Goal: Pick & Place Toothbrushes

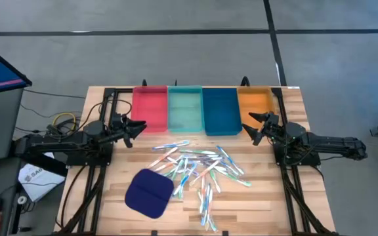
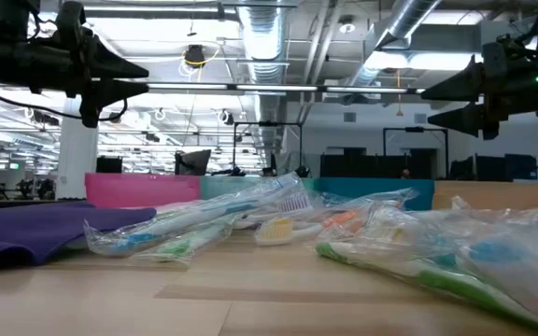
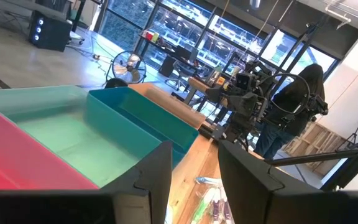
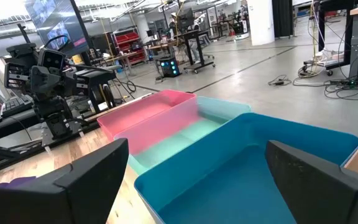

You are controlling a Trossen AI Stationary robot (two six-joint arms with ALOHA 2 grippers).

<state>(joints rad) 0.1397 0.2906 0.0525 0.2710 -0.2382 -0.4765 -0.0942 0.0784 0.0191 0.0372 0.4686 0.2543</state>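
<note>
The toothbrushes [image 1: 199,172] are seen scattered in a loose, overlapping heap on the wooden tabletop [image 1: 268,203], in front of the row of red [image 1: 149,108], teal [image 1: 185,109], blue [image 1: 220,110] and orange [image 1: 255,103] trays and just beside the dark blue cloth pad [image 1: 149,191]. In the low view each appears sealed in a clear crinkled wrapper, so they are judged light, thin and fairly stiff, with a slick film that could slip or drag a neighbour along. A hold across the middle of a handle, on a brush lying at the edge of the heap and apart from the others, is judged safest.

The left end effector [image 1: 138,128] is held above the tabletop near the red tray's front corner, its fingers partly parted and nothing between them. The right end effector [image 1: 253,128] hangs near the orange tray's front, spread wide and empty. The heap lies between the two and nearer the front edge, well apart from both and lower than either
</note>
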